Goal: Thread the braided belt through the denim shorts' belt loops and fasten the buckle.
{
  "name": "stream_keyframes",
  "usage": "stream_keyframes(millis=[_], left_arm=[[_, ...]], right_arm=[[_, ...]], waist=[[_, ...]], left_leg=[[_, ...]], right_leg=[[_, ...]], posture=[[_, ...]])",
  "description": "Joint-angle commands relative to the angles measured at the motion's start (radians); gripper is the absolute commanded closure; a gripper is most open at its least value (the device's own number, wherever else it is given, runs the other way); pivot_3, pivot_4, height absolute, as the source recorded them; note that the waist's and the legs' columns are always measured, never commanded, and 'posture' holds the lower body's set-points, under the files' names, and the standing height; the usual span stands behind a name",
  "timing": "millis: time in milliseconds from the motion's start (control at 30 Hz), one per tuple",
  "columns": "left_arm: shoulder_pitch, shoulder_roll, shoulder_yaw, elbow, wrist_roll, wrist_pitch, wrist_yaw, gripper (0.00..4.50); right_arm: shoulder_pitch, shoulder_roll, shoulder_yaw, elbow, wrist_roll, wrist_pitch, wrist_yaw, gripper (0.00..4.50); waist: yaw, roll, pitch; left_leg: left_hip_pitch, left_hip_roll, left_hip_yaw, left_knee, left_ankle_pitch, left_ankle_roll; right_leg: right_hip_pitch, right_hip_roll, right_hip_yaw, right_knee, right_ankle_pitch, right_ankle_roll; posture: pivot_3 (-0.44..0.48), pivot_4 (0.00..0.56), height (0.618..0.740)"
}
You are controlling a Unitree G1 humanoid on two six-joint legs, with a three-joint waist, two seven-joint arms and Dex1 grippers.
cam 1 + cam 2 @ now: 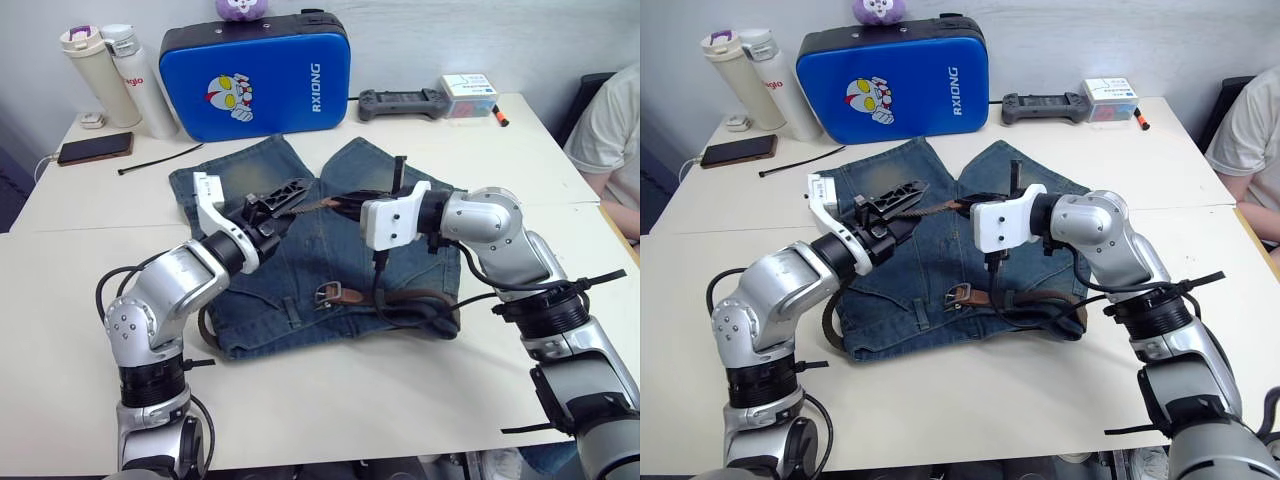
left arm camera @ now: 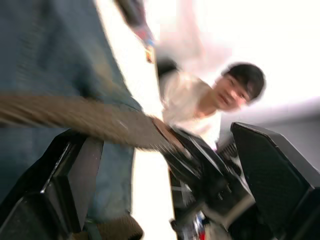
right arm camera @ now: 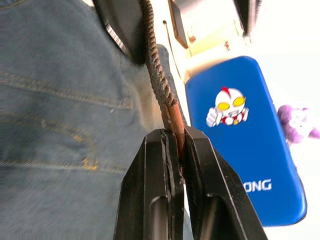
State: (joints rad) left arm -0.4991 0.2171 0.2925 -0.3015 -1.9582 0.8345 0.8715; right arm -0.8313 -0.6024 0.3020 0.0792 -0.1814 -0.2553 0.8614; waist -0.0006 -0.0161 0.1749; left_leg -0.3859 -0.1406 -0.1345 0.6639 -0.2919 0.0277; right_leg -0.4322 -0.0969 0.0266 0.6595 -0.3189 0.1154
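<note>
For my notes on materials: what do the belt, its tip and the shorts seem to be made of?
The braided belt looks like woven dark-brown cord, matte, with a visible twisted plait. Its tip, shut in the right gripper, looks like smooth reddish-brown leather, possibly synthetic. The denim shorts look like faded blue cotton denim with orange stitching.

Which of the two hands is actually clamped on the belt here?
The right hand: its fingers are shut on the braided belt at its leather tip. The left hand is open, the strap merely passing between its fingers.
</note>
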Motion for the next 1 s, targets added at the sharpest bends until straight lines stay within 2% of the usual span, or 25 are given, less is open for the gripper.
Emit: stream_keyframes(millis=[33, 233, 267, 300, 400, 533, 567, 633, 733, 833, 933, 967, 1000], left_arm=[[0.002, -0.026, 0.021, -0.025, -0.014, -0.006, 0.052, 0.06], [-0.013, -0.068, 0.032, 0.009, -0.014, -0.007, 0.088, 0.06], [-0.022, -0.076, 0.034, 0.02, -0.014, -0.013, 0.095, 0.61], [-0.028, -0.082, 0.036, 0.027, -0.014, -0.018, 0.101, 0.84], [-0.046, -0.093, 0.041, 0.042, -0.014, -0.015, 0.108, 2.16], [-0.068, -0.113, 0.04, 0.046, -0.014, -0.012, 0.119, 4.11], [-0.072, -0.116, 0.04, 0.046, -0.014, -0.01, 0.12, 4.48], [-0.076, -0.121, 0.042, 0.044, -0.014, -0.008, 0.126, 4.48], [-0.079, -0.115, 0.053, 0.034, -0.014, -0.013, 0.142, 4.5], [-0.078, -0.095, 0.079, 0.016, -0.014, -0.013, 0.154, 4.5], [-0.051, -0.035, 0.128, -0.024, -0.014, 0.009, 0.144, 4.5], [-0.037, -0.008, 0.141, -0.037, -0.014, 0.02, 0.133, 4.5], [-0.017, 0.024, 0.152, -0.048, -0.014, 0.036, 0.116, 4.5]], right_arm=[[-0.006, -0.012, -0.047, -0.063, 0.02, 0.015, -0.002, 4.5], [0.009, -0.019, -0.055, -0.101, 0.029, 0.041, 0.002, 4.5], [0.013, -0.02, -0.055, -0.11, 0.034, 0.044, 0.005, 4.5], [0.016, -0.02, -0.056, -0.116, 0.037, 0.045, 0.007, 4.5], [0.024, -0.017, -0.059, -0.131, 0.048, 0.047, 0.015, 4.5], [0.034, -0.008, -0.061, -0.148, 0.065, 0.066, 0.031, 4.5], [0.037, -0.004, -0.063, -0.151, 0.074, 0.077, 0.034, 4.5], [0.039, 0.006, -0.068, -0.157, 0.102, 0.107, 0.045, 4.5], [0.038, 0.013, -0.088, -0.174, 0.17, 0.177, 0.077, 3.29], [0.038, -0.006, -0.105, -0.19, 0.227, 0.248, 0.119, 1.68], [0.062, -0.061, -0.118, -0.242, 0.33, 0.425, 0.218, 0.39], [0.07, -0.075, -0.119, -0.262, 0.359, 0.475, 0.24, 0.07], [0.076, -0.087, -0.114, -0.281, 0.386, 0.524, 0.261, 0.07]], waist=[[0.002, 0.0, 0.0], [0.004, 0.0, 0.0], [0.004, 0.0, 0.0], [0.004, 0.0, 0.0], [0.007, 0.0, 0.0], [0.01, 0.0, 0.0], [0.011, 0.0, 0.0], [0.012, 0.0, 0.0], [0.013, 0.0, 0.0], [0.018, -0.001, 0.0], [0.022, -0.001, 0.0], [0.022, -0.001, 0.0], [0.021, -0.001, 0.0]], left_leg=[[0.0, 0.0, 0.0, 0.0, 0.0, 0.0], [0.0, 0.0, 0.001, 0.0, 0.0, 0.0], [0.0, 0.0, 0.001, 0.0, 0.0, 0.0], [0.0, 0.0, 0.001, 0.0, 0.0, 0.0], [0.0, 0.0, 0.001, 0.0, 0.0, 0.0], [0.0, 0.0, 0.003, 0.0, 0.0, 0.0], [0.0, 0.0, 0.003, 0.0, 0.0, 0.0], [0.0, 0.0, 0.003, 0.0, 0.0, 0.0], [0.0, 0.0, 0.003, 0.0, 0.0, 0.0], [0.0, 0.0, 0.003, 0.0, 0.0, 0.0], [0.0, 0.001, 0.003, 0.0, 0.0, 0.001], [0.0, 0.001, 0.003, -0.001, 0.0, 0.001], [0.0, 0.001, 0.003, -0.001, -0.001, 0.001]], right_leg=[[0.0, 0.0, 0.0, 0.0, 0.0, 0.0], [0.0, 0.0, 0.001, 0.0, 0.0, 0.0], [0.0, 0.0, 0.001, -0.001, 0.0, 0.0], [0.0, 0.0, 0.002, -0.001, 0.0, 0.0], [0.0, 0.001, 0.002, -0.001, 0.0, 0.0], [-0.001, 0.001, 0.003, -0.001, 0.0, 0.0], [-0.001, 0.001, 0.003, -0.001, 0.0, 0.0], [-0.001, 0.001, 0.003, -0.001, 0.0, 0.0], [-0.001, 0.001, 0.004, -0.001, 0.0, 0.0], [-0.001, 0.001, 0.004, -0.001, 0.0, 0.0], [-0.001, 0.001, 0.004, -0.001, 0.0, 0.0], [-0.001, 0.001, 0.004, -0.002, 0.0, 0.0], [-0.001, 0.001, 0.004, -0.002, 0.0, 0.0]], posture=[[0.0, 0.15, 0.74], [0.0, 0.15, 0.74], [0.0, 0.15, 0.74], [0.0, 0.15, 0.74], [0.0, 0.15, 0.74], [0.0, 0.15, 0.74], [0.0, 0.15, 0.74], [0.0, 0.15, 0.74], [0.0, 0.15, 0.74], [0.0, 0.15, 0.74], [0.0, 0.15, 0.74], [0.0, 0.15, 0.74], [0.0, 0.15, 0.74]])
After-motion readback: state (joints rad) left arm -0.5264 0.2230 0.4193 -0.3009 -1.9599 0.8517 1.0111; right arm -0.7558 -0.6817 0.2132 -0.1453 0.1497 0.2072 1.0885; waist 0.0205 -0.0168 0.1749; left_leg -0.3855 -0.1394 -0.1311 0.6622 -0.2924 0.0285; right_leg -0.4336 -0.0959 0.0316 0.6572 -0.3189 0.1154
